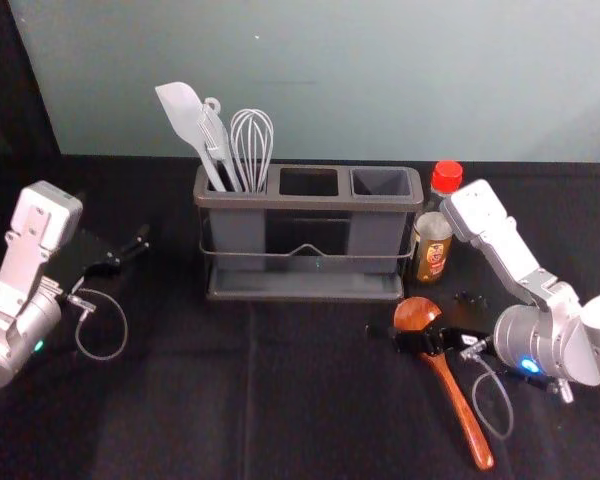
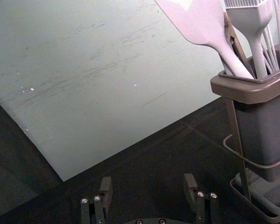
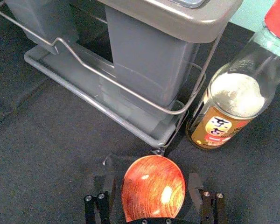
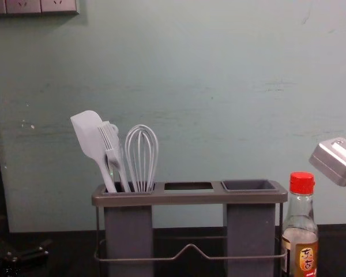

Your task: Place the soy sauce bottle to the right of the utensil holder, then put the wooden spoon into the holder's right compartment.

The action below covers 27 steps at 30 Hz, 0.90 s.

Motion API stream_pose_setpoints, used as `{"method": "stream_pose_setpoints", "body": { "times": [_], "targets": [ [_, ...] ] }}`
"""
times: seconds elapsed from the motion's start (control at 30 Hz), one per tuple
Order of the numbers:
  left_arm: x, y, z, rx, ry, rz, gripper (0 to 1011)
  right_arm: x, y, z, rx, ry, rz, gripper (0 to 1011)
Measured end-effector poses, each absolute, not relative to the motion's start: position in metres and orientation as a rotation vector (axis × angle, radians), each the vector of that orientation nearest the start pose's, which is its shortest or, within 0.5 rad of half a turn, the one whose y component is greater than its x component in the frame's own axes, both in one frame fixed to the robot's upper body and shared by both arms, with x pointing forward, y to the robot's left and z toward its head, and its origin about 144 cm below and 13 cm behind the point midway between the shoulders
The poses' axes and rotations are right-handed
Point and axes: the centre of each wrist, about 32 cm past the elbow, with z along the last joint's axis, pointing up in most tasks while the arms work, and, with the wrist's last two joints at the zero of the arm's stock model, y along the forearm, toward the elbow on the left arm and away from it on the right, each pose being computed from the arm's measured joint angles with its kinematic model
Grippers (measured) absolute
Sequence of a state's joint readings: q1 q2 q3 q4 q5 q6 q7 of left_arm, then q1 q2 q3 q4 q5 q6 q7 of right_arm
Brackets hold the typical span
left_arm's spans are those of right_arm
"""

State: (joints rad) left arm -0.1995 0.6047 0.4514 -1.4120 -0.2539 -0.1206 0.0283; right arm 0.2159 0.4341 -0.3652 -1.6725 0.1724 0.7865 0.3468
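- A wooden spoon (image 1: 462,418) is lying on the black-covered worktop (image 1: 310,400) at about half past four from the utensil holder (image 1: 305,204), its bowl pointing toward 11 o'clock and its handle running down to 5 o'clock.
- The right pincer (image 1: 420,315) is reaching in low at 4 o'clock from the holder; it is released, its two fingers (image 3: 196,189) standing apart, one on either side of the spoon's bowl.
- A soy sauce bottle (image 1: 433,247), wearing a red cap (image 4: 301,183) and a brown label (image 4: 306,259), is standing upright just beside the holder at 3 o'clock.
- The holder's right compartment (image 4: 251,185) is sitting on the bottle's side of the rack, while a thin wire rail (image 4: 213,256) is crossing the front.
- The left compartment is carrying a spatula (image 4: 91,138), a brush (image 4: 112,147) and a whisk (image 4: 142,156), their heads rising toward 11 and 12 o'clock.
- The left pincer (image 1: 114,228) is waiting at 9 o'clock, well apart from the holder, also released, its fingers (image 2: 105,190) spreading over the dark cloth.
- A pale green wall (image 1: 330,80) is stretching behind at 12 o'clock.
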Motion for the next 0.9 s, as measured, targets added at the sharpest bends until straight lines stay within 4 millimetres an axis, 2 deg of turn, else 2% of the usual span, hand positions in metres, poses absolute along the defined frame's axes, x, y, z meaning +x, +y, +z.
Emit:
{"method": "stream_pose_setpoints", "body": {
  "times": [0.9],
  "targets": [
    [0.489, 0.31, 1.14, 0.304, -0.285, 1.248, 1005, 0.495, -0.233, 1.201, -0.664, 0.254, -0.968, 1000]
  ]
}}
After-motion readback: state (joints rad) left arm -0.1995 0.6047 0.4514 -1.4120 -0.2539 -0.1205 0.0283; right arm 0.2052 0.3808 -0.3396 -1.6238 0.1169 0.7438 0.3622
